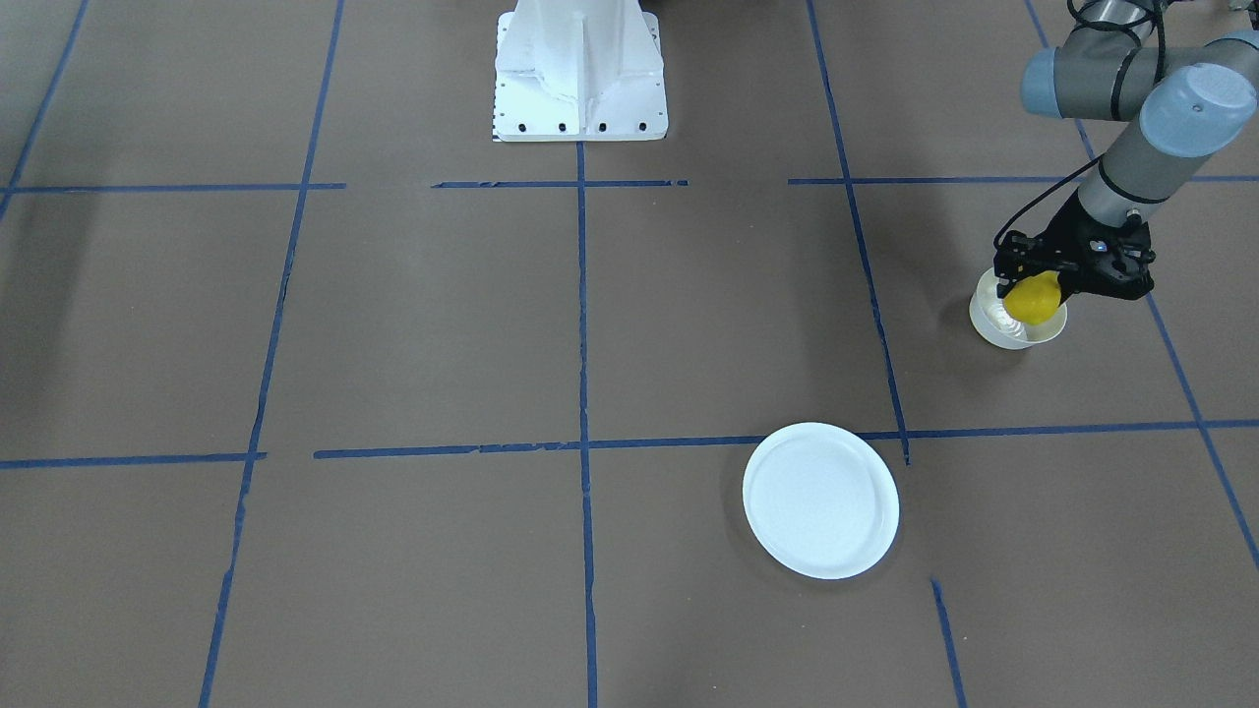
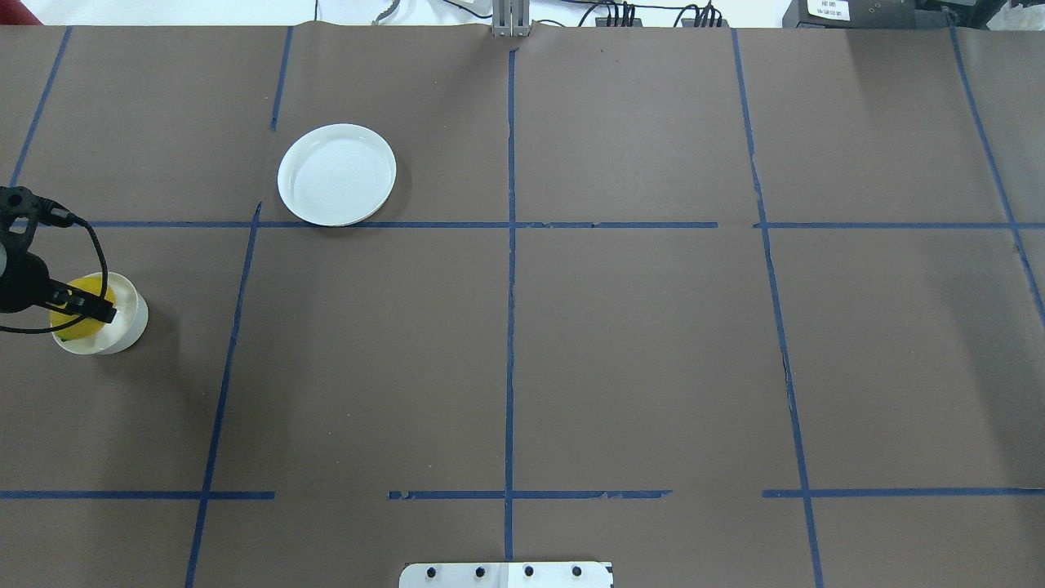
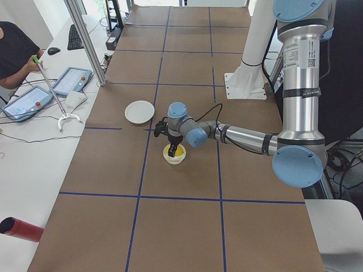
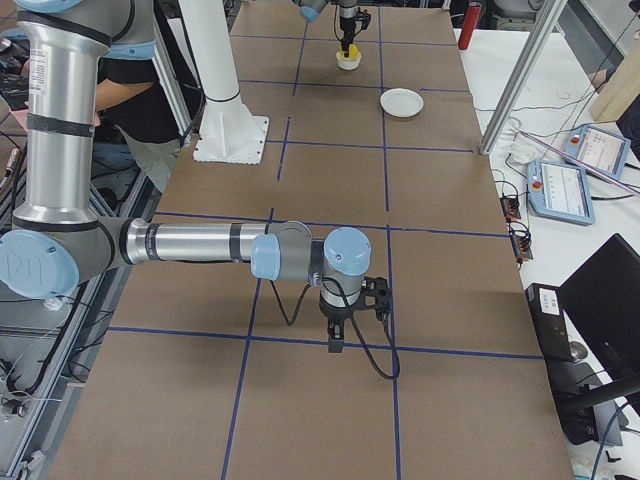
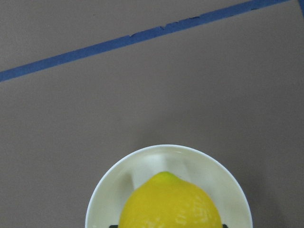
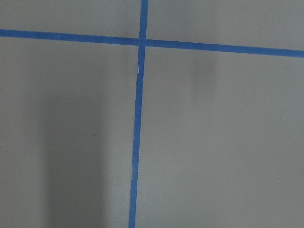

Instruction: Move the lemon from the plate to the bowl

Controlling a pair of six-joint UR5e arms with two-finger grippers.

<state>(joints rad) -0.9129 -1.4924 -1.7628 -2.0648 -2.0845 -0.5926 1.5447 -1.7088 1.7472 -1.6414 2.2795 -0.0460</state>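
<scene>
The yellow lemon (image 1: 1033,303) sits between the fingers of my left gripper (image 1: 1030,285), just over the small white bowl (image 1: 993,332). The gripper is shut on it. In the left wrist view the lemon (image 5: 171,204) hangs inside the bowl's rim (image 5: 142,164). From overhead the lemon (image 2: 75,317) and bowl (image 2: 129,325) are at the far left. The flat white plate (image 1: 821,500) is bare. My right gripper (image 4: 336,344) shows only in the exterior right view, over the table; I cannot tell if it is open or shut.
The brown table carries blue tape lines (image 1: 582,447). The robot's white base (image 1: 580,69) stands at the far middle. The left arm's cable (image 2: 90,245) loops by the bowl. An operator and tablets (image 3: 34,96) are beside the table.
</scene>
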